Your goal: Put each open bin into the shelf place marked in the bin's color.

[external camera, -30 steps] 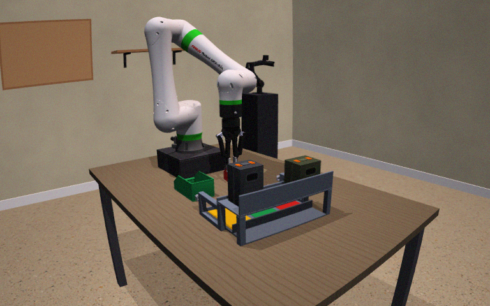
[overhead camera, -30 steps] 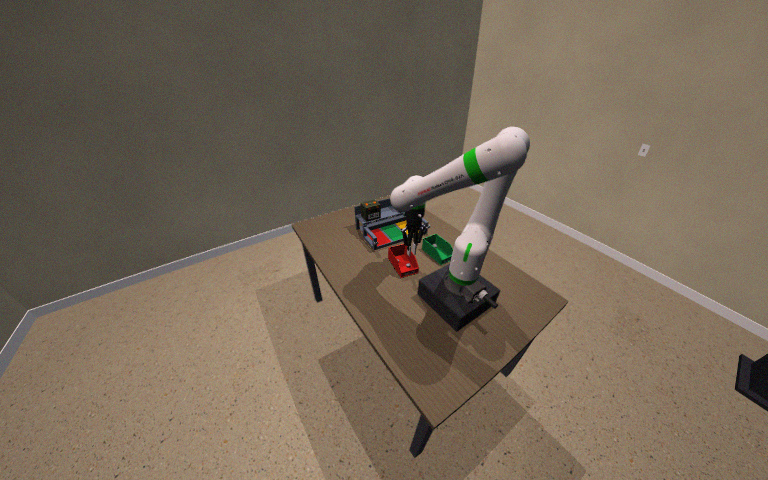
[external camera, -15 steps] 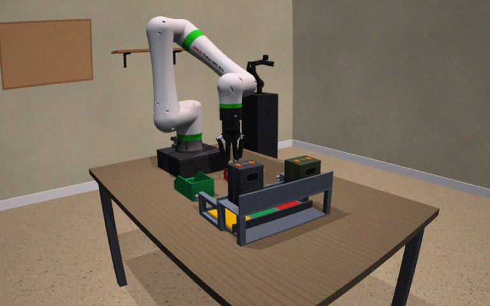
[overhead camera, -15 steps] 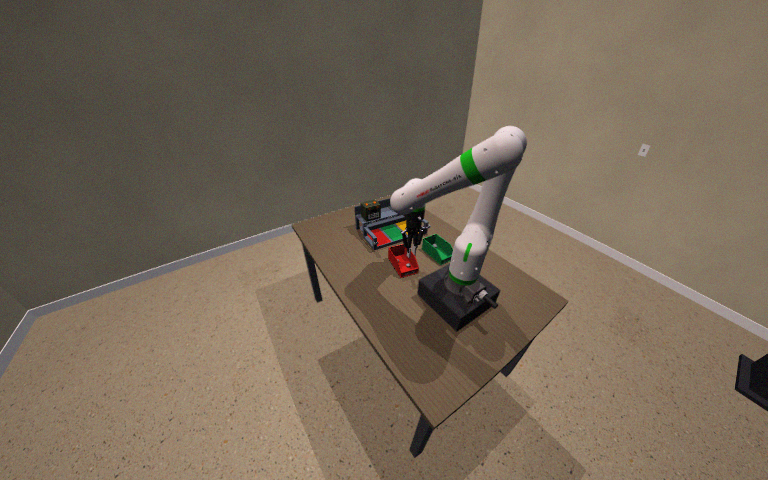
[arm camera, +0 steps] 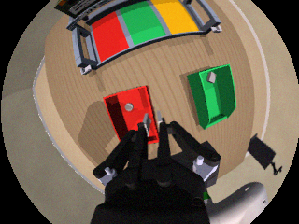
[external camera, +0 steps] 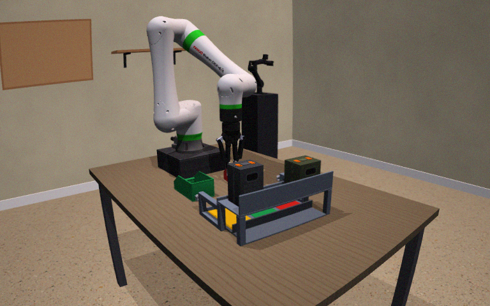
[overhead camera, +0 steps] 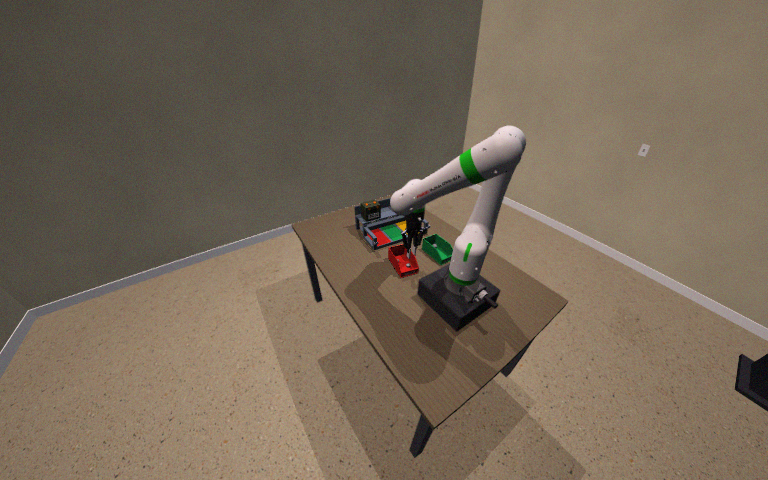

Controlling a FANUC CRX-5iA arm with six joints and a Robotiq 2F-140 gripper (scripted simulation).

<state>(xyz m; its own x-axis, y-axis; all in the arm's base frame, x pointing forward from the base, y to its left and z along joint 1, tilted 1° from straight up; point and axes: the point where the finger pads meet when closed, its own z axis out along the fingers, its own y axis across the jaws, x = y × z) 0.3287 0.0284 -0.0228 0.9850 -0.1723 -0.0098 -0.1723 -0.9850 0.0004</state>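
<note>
The red bin stands on the table in front of the grey shelf, with a small grey part inside. The green bin stands to its right, apart, and also holds a small part. My gripper points straight down over the right side wall of the red bin, a little above it. Its fingers stand a narrow gap apart with nothing between them. The shelf floor shows a red mark, a green mark and a yellow mark side by side. In the exterior view the red bin is mostly hidden.
A black box and a dark green box stand on top of the shelf, behind the open places. The green bin sits between the shelf and the robot base. A black pedestal stands behind the table.
</note>
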